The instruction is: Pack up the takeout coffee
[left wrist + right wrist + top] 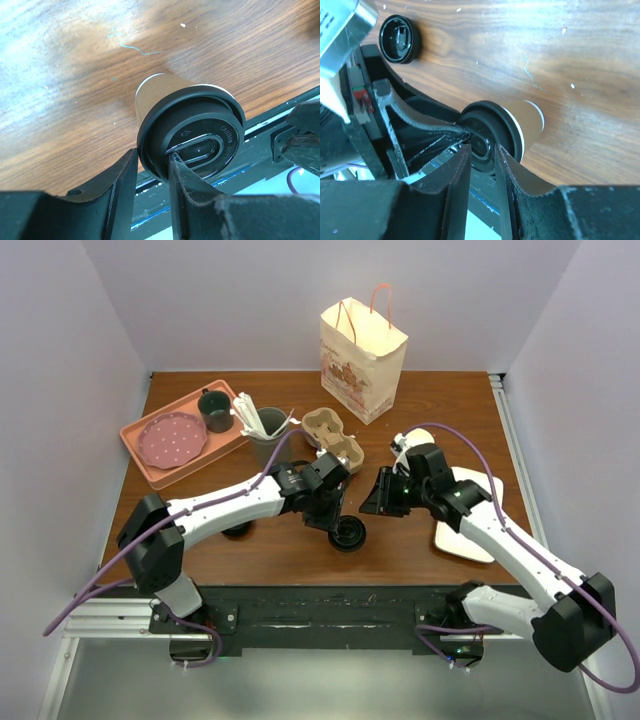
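Note:
The takeout coffee (348, 533) is a tan-sided cup with a black lid, near the table's front middle. In the left wrist view the cup (160, 92) is tilted, with its lid towards the camera. My left gripper (152, 157) is shut on the lid's rim, one finger outside and one on the lid's top. It also shows in the top view (333, 512). My right gripper (481, 152) is just right of the cup (527, 122), its jaws a narrow gap apart with nothing between them. The cardboard cup carrier (333, 435) stands behind the left gripper.
A paper bag (362, 360) stands at the back. A pink tray (150, 465) at the left holds a plate (172, 438) and a dark mug (215, 410). A grey tumbler with utensils (268, 435) is beside it. A second black-lidded item (400, 39) sits at the front left. A white board (470, 530) lies at the right.

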### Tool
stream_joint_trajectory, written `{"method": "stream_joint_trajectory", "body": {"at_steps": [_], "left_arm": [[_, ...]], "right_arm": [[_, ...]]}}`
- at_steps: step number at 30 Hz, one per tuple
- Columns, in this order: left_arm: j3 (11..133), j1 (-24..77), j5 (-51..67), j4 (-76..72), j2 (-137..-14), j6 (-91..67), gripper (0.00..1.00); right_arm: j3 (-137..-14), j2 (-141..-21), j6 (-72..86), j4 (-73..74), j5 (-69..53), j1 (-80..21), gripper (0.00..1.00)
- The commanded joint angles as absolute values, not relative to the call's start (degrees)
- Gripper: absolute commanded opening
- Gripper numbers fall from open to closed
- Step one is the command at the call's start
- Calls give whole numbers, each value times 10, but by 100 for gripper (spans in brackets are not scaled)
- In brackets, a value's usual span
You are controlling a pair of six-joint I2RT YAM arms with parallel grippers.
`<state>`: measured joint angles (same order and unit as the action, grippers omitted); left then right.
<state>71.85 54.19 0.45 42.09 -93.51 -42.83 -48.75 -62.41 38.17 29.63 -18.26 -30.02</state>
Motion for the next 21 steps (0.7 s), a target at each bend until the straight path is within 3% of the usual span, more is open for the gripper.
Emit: {"method": "stream_joint_trajectory", "body": {"at_steps": [1,21], "left_arm": [[699,541,-76,475,-981,-394,34],[710,541,-80,482,-988,-388,34]], "right_arm": [[-504,-656,354,302,-178,-292,30],[-456,-704,304,255,-294,-247,29]]}}
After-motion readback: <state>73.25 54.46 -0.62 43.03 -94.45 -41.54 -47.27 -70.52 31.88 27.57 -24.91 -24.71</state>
